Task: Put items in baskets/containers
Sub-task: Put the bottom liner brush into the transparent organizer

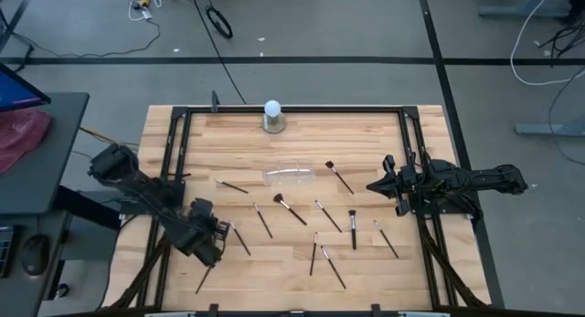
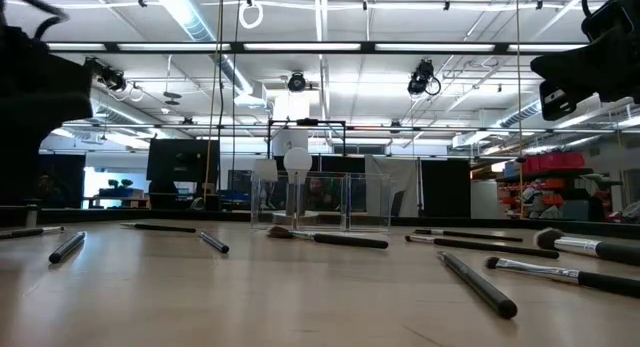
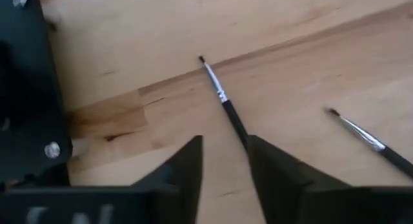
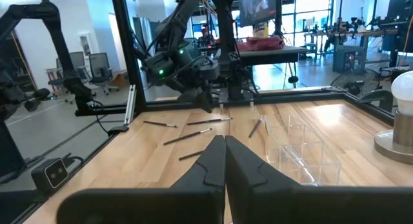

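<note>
Dark brush [image 3: 224, 101] between left jaws, left wrist | hidden overhead

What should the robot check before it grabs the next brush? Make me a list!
1. Left gripper over a brush: ok, the handle runs between its open jaws.
2. Brush lifted: not ok, it lies on the table.
3. Clear holder reachable: ok, it stands mid-table.
4. Holder filled: not ok, the brushes lie scattered outside it.
5. Right gripper out of the way: ok, shut, parked at the right edge.
</note>
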{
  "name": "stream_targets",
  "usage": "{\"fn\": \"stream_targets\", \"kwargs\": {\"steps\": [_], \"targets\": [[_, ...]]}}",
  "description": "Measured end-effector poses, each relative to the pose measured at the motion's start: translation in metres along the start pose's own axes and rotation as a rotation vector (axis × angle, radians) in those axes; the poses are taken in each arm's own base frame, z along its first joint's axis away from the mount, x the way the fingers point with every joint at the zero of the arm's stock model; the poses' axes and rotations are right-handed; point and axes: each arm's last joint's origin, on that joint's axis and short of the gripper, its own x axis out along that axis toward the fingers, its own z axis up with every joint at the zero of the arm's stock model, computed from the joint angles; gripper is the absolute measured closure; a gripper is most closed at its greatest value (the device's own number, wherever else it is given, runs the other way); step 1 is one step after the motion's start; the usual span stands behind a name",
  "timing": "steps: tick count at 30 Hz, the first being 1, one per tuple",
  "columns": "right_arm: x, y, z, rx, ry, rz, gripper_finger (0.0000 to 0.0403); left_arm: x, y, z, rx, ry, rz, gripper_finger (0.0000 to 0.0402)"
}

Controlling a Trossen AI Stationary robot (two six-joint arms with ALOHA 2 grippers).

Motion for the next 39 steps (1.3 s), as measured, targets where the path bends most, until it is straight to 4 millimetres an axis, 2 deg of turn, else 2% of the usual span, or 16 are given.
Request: {"fn": "stream_targets", "kwargs": {"steps": [5,10,19,31,33,39], "targets": [[0.000,0.000,0.000,0.000,0.000,0.000,0.0399,0.009,-0.001,-0.018,-0.090,-0.096,-0.025,0.0175],[0.000,0.000,0.000,0.000,0.000,0.000,0.0399,0.026,-0.007,-0.030,-0.081,-0.130,0.007,0.0167],[0.000,0.000,0.000,0.000,0.000,0.000,0.0399,0.043,-0.009,-0.045,-0.014,-0.237,0.009,0.0245],[0.000,0.000,0.000,0.000,0.000,0.000,0.0399,0.047,-0.004,-0.059,0.064,-0.290,-0.037,0.0378],[0.000,0.000,0.000,0.000,0.000,0.000,0.0399,0.046,-0.003,-0.060,0.079,-0.292,-0.039,0.0389],[0.000,0.000,0.000,0.000,0.000,0.000,0.0399,0.046,0.000,-0.064,0.114,-0.318,-0.062,0.0387]]}}
